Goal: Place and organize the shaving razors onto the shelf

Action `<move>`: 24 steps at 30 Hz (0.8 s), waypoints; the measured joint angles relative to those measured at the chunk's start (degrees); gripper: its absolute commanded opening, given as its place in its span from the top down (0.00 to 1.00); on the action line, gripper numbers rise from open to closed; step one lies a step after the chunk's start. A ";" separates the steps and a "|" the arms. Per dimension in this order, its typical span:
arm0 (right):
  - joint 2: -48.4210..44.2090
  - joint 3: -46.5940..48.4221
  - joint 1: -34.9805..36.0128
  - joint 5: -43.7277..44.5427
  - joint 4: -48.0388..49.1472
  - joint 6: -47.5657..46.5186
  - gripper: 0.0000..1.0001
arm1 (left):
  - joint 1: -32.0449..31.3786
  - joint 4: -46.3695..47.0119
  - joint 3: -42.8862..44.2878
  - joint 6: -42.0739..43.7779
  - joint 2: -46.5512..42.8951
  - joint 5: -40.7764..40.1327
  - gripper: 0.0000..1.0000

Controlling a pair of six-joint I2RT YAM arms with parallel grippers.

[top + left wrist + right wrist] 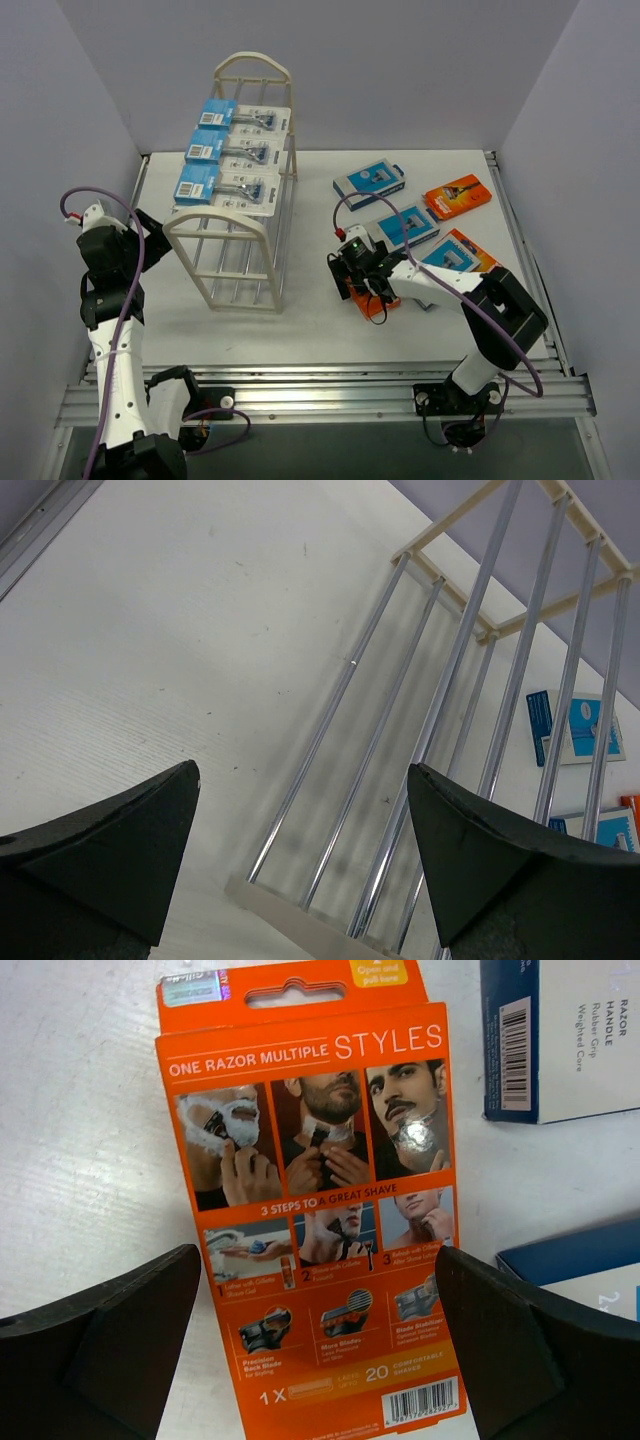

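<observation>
Currently, the right gripper (362,272) hangs fully open over an orange box (310,1210), one finger on each side of it, gripping nothing (contact with the box cannot be told). That box lies printed back up on the table (300,330), at 4 o'clock from the shelf (216,213). Five more packs (405,228) lie at 12 to 3 o'clock from it. The left gripper (302,780), equally wide open and empty, sits at 8 o'clock from the shelf. Three blister cards (230,150) lie in a row on the top tier.

The right hand (360,285) hides most of an orange box (343,290).
</observation>
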 measured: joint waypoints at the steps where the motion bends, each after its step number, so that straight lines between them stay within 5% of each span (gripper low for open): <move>1: 0.50 0.39 0.00 0.55 -0.09 -0.04 0.00 | 0.00 0.00 0.00 0.00 0.00 0.00 0.06; 10: 4.00 2.62 -0.02 1.51 0.07 -1.42 0.16 | 0.00 0.02 0.00 0.00 0.00 0.02 0.06; 17: 1.73 1.57 -6.12 -7.98 4.52 -1.01 0.31 | -0.02 0.02 0.00 0.02 0.00 0.00 0.06; 24: -0.79 0.09 -9.84 -13.46 5.64 0.20 0.33 | -0.02 0.00 0.00 0.02 -0.02 0.00 0.06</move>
